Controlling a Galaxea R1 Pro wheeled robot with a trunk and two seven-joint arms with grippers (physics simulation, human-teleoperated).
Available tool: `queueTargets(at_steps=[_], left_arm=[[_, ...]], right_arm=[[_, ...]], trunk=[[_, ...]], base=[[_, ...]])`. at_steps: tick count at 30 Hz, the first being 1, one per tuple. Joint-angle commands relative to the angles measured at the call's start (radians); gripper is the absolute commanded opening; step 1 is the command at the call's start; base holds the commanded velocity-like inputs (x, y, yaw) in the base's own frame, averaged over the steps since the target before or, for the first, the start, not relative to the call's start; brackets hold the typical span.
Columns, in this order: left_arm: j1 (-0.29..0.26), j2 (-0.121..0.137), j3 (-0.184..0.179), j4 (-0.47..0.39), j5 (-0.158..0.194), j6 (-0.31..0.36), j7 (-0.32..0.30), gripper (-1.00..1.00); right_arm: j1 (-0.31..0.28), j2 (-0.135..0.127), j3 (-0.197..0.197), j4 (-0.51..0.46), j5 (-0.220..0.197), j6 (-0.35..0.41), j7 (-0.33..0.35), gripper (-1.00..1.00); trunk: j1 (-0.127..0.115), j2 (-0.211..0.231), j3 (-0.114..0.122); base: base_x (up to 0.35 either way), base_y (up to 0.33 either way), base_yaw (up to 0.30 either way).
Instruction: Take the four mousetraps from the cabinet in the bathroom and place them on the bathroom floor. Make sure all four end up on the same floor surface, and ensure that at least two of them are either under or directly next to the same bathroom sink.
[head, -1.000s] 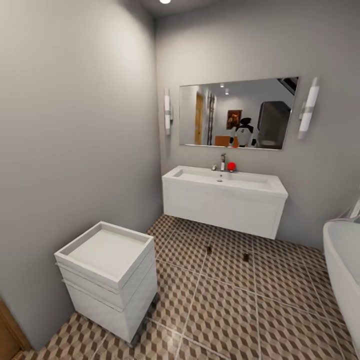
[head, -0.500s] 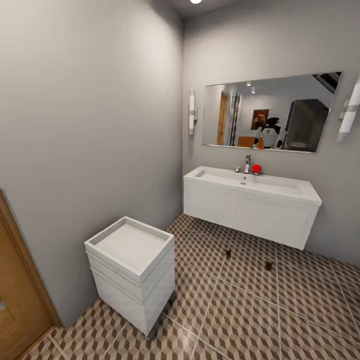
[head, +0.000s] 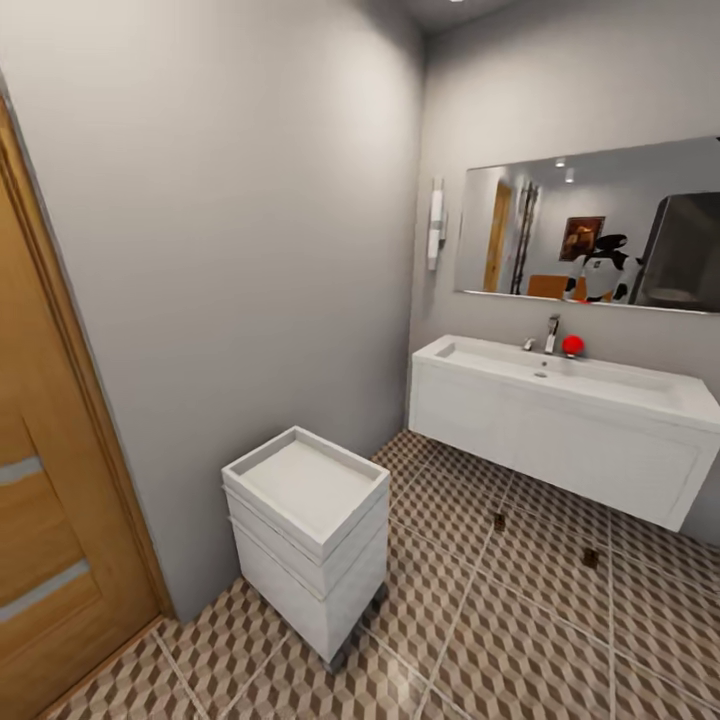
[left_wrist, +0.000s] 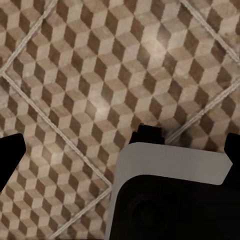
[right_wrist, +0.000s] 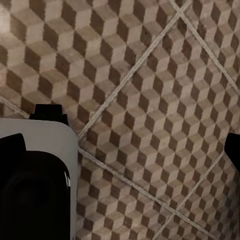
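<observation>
Two tiny dark mousetraps (head: 499, 521) lie flat on the brown cube-patterned bathroom floor (head: 520, 640), just before the white sink (head: 560, 375). They look light and thin; pinch the edges. Both claws look spread and empty.

1. I am seeing a white wheeled drawer unit (head: 310, 535) standing against the grey wall (head: 240, 250).
2. A wooden door (head: 50, 500) is showing beside it.
3. A mirror (head: 600, 235) is hanging beside a wall lamp (head: 436, 225).
4. A red ball (head: 572, 345) is sitting by the faucet.
</observation>
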Motion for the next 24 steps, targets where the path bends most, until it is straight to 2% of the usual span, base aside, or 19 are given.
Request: queueTargets(at_steps=[1, 24], left_arm=[[-0.001, 0.0, -0.008, 0.001, 0.01, -0.003, 0.003, 1.0], [0.0, 0.0, -0.009, 0.001, 0.01, -0.003, 0.003, 1.0]], right_arm=[[-0.001, 0.0, 0.001, 0.003, 0.009, -0.001, -0.004, 1.0], [-0.001, 0.0, 0.0, 0.003, 0.008, -0.001, -0.004, 1.0]], trunk=[[0.0, -0.001, -0.001], [0.0, -0.001, -0.001]], base=[[0.0, 0.0, 0.3], [0.0, 0.0, 0.3]])
